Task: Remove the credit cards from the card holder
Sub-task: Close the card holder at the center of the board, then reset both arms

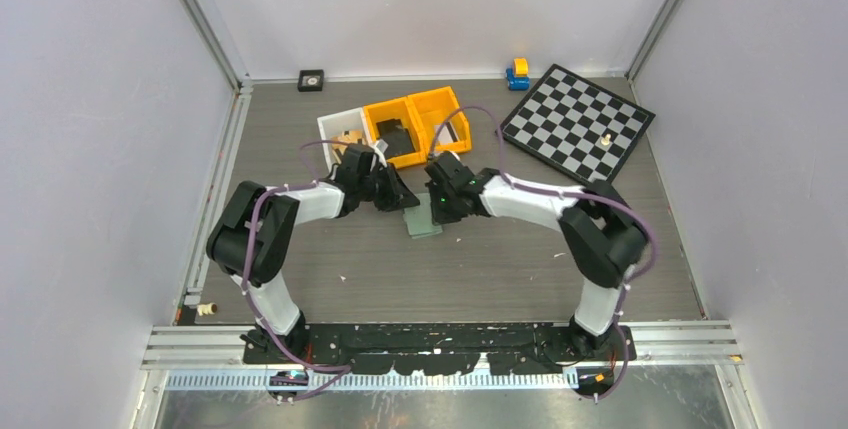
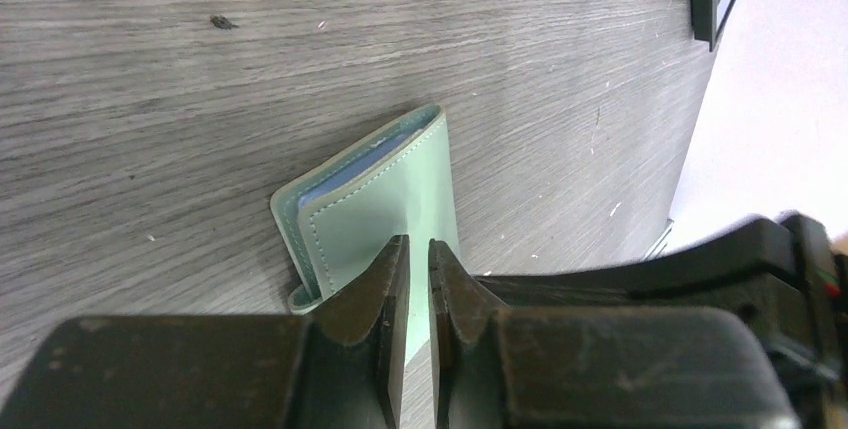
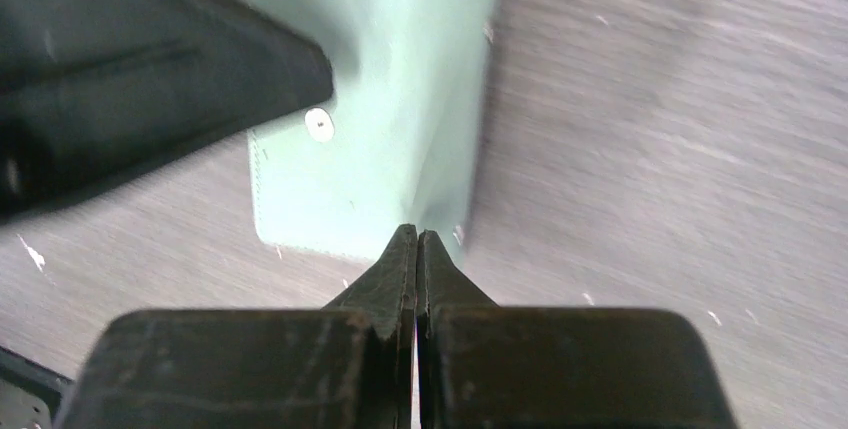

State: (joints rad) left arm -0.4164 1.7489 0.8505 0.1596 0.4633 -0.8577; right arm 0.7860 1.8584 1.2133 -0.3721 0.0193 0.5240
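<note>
As the card holder (image 1: pixel 424 221) lies between both arms, the left end effector (image 2: pixel 418 245) is by its left side and the right end effector (image 3: pixel 416 235) by its right edge, equally near.

There are two arms, the left arm (image 1: pixel 255 234) and the right arm (image 1: pixel 600 234). Each ends in one gripper, so two in all: the left gripper (image 2: pixel 418 249) and the right gripper (image 3: pixel 417 236). One card holder (image 1: pixel 424 221) lies mid-table.

Three bins stand at the far middle: one white bin (image 1: pixel 328 129) and two orange, the left orange bin (image 1: pixel 380 111) and the right orange bin (image 1: pixel 436 99).

One checkerboard (image 1: pixel 575 121) sits far right, with one small piece (image 1: pixel 604 137) on it. One yellow-and-blue toy (image 1: pixel 518 73) is by the board's far left corner. One black square (image 1: pixel 311 79) lies far left. One pale bit (image 1: pixel 207 307) lies near left.
</note>
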